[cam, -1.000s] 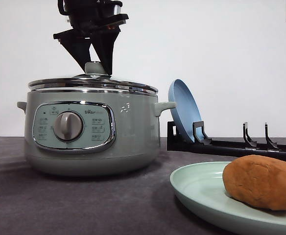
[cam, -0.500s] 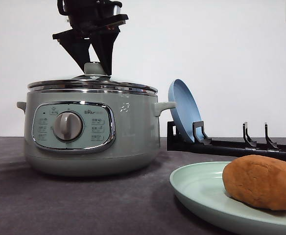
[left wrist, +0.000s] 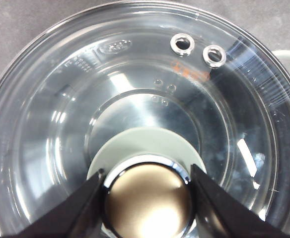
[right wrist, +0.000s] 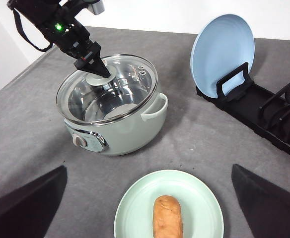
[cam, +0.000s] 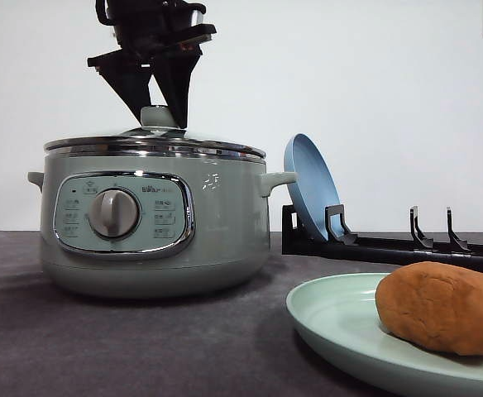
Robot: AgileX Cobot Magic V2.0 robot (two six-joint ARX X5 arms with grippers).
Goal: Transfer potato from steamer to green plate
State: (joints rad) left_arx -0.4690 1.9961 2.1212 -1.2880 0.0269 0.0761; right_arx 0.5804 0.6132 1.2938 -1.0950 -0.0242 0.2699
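Already on the green plate (right wrist: pixel 135 213), potato (right wrist: pixel 167 223), lengthwise toward right gripper (right wrist: pixel 145 218), fingers wide apart; left gripper (left wrist: pixel 147 198) clamped on steamer (cam: pixel 155 223) lid knob (left wrist: pixel 147 203).

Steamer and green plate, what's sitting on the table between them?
Nothing; the right wrist view shows bare gray table between the steamer and green plate.

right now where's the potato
The potato lies on the green plate, near the table's front edge to the right of the steamer. In the front view it sits at the lower right, in front of the black rack.
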